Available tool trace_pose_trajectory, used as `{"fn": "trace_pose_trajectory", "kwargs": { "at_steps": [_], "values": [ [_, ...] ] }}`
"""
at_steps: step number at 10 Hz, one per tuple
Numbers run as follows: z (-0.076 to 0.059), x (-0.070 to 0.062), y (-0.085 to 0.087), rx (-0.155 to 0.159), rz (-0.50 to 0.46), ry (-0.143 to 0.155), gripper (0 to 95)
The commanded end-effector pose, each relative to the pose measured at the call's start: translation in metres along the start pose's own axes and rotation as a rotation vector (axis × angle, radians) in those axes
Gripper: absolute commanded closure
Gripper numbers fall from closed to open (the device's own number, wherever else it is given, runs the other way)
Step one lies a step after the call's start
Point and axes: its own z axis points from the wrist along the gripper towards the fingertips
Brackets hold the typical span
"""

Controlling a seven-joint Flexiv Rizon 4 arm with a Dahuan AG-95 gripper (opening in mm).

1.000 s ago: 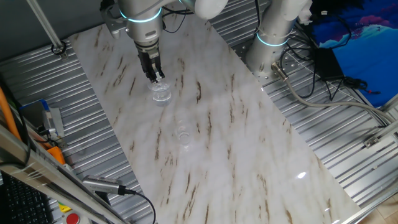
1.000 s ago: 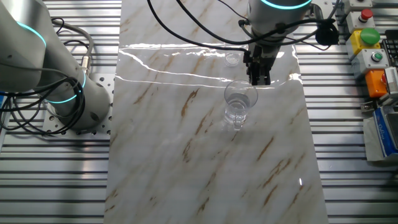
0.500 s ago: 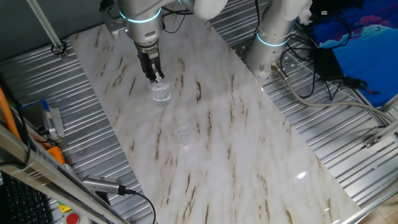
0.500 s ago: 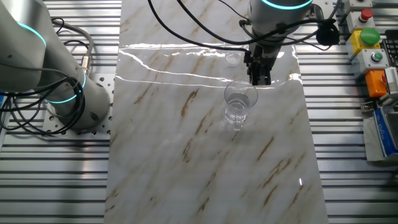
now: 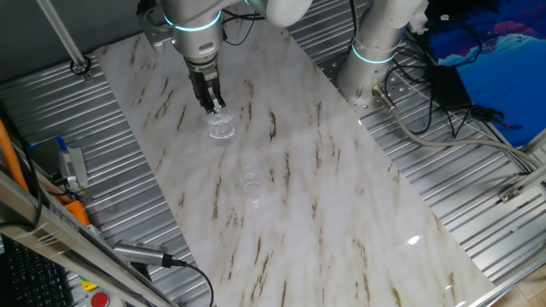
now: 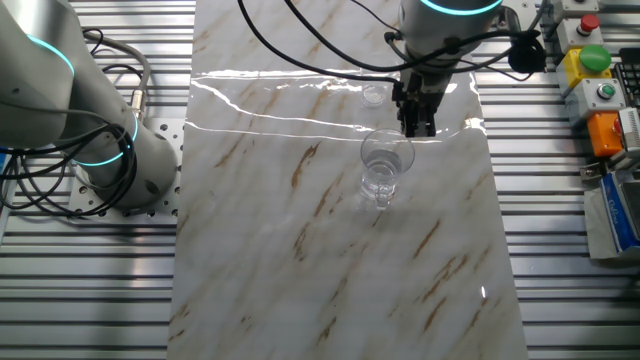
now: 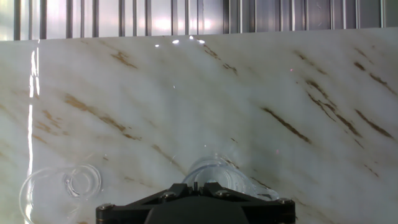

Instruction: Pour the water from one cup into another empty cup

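on the marble table (image 5: 341, 196), clear wide tumbler (image 6: 385, 165) upright, pincer (image 6: 416, 127) at its rim, grip unclear

My arm (image 5: 192, 17) is glossy white, ringed by a glowing cyan band at the wrist. Black cables (image 6: 300, 40) loop off it. The slim black two-finger claw (image 5: 215, 107) shows small screws on its housing in the hand view.

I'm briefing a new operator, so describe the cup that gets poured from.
On the marble table, look just below the arm's tool. The big cup stands upright there, clear glass, wider than the small cup nearer the table's middle.
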Motion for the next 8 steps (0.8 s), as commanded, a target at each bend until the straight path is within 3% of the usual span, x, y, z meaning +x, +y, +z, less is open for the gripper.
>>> {"fn": "trace_pose_trajectory", "kwargs": {
  "at_steps": [1, 8],
  "values": [
    [0.0001, 0.0, -0.0001, 0.001, 0.0, 0.001, 95.0],
    [0.0001, 0.0, 0.0, 0.0, -0.019, 0.001, 95.0]
  ]
}}
